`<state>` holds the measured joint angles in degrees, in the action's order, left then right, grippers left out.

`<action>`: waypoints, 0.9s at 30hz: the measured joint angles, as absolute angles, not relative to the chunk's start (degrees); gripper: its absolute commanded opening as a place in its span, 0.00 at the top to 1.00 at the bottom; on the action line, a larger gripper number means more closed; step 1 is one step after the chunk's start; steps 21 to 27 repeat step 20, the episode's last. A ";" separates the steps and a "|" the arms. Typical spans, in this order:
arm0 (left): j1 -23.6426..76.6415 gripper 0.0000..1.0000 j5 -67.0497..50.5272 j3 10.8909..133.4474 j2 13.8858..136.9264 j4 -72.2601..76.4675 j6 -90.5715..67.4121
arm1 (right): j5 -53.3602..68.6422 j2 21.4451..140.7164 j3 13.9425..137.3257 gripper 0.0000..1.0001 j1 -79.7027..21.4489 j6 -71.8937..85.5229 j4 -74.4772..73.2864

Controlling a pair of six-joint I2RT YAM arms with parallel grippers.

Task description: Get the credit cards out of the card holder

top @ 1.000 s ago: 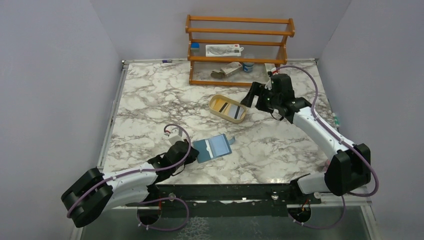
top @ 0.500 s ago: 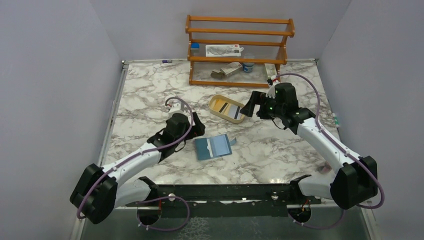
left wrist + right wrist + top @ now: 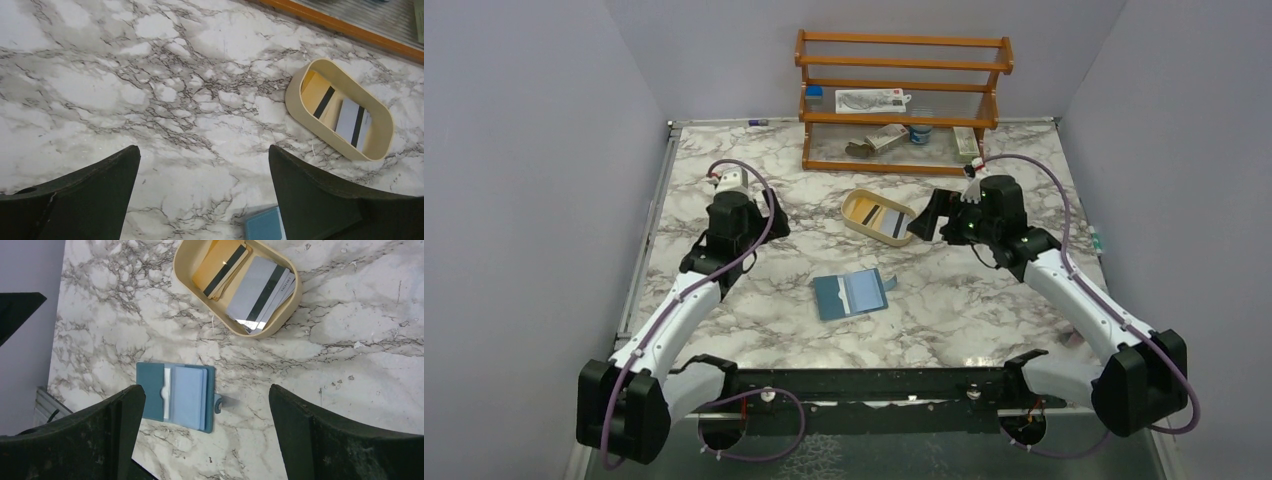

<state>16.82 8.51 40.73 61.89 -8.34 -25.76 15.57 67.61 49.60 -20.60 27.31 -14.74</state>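
No legible text (print too small)

One card holder (image 3: 853, 294), one oval tray (image 3: 879, 217), two visible card stacks (image 3: 245, 282), one wooden rack (image 3: 901, 98).

We see the teal card holder (image 3: 176, 397) lying open and flat on the marble, while the striped credit cards (image 3: 259, 294) lie apart.

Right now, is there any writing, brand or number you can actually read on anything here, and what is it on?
None can be read.
Grey card in the oval tray: small print along one edge, too blurred.
White packet on the wooden rack: printing too small.
Open card holder: no text visible.
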 measured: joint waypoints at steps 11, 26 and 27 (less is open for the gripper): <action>14.68 0.01 6.37 40.58 52.01 -3.73 -16.53 | 13.93 64.69 48.56 0.00 -20.60 27.24 -12.91; 14.66 0.01 5.98 39.88 50.68 -2.76 -13.80 | 12.82 63.90 46.83 0.00 -20.60 27.18 -11.57; 14.66 0.01 5.98 39.88 50.68 -2.76 -13.80 | 12.82 63.90 46.83 0.00 -20.60 27.18 -11.57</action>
